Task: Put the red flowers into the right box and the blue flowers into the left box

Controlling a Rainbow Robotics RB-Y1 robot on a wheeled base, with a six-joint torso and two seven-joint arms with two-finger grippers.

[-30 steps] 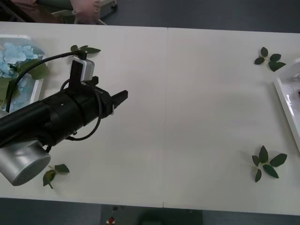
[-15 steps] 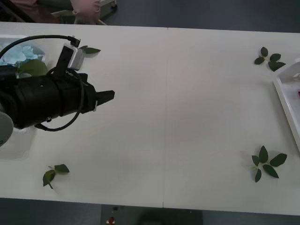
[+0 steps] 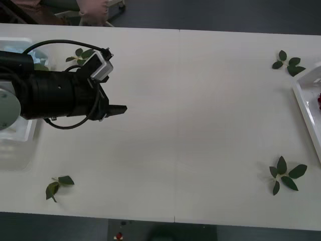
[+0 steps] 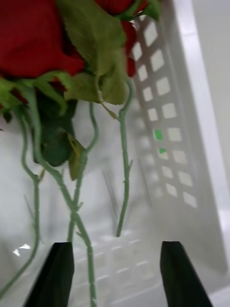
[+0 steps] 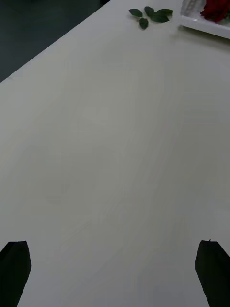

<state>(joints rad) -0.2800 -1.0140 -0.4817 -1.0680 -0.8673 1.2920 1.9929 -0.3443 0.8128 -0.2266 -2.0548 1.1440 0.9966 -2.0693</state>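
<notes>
The red flowers [image 4: 33,38] lie in the right box [image 4: 167,115], their thin green stems trailing toward my right gripper [image 4: 117,273]. That gripper hovers just above them, open, with nothing between its black fingers. A red bloom [image 5: 215,8] also shows in the right box [image 5: 201,21] far across the table. In the front view the right box [image 3: 305,108] sits at the right edge. My left gripper [image 3: 118,108] points right over bare table, open and empty [image 5: 115,268]. The left arm covers most of the left box [image 3: 17,143]. The blue flowers are hidden behind that arm.
Loose green leaf sprigs lie on the white table: one at the far left [image 3: 80,52], one at the far right [image 3: 287,63], one at the near right [image 3: 286,175] and one at the near left [image 3: 57,185].
My left arm has turned almost in place, and it now covers the blue flowers that showed earlier. Its gripper tip has shifted slightly left.
</notes>
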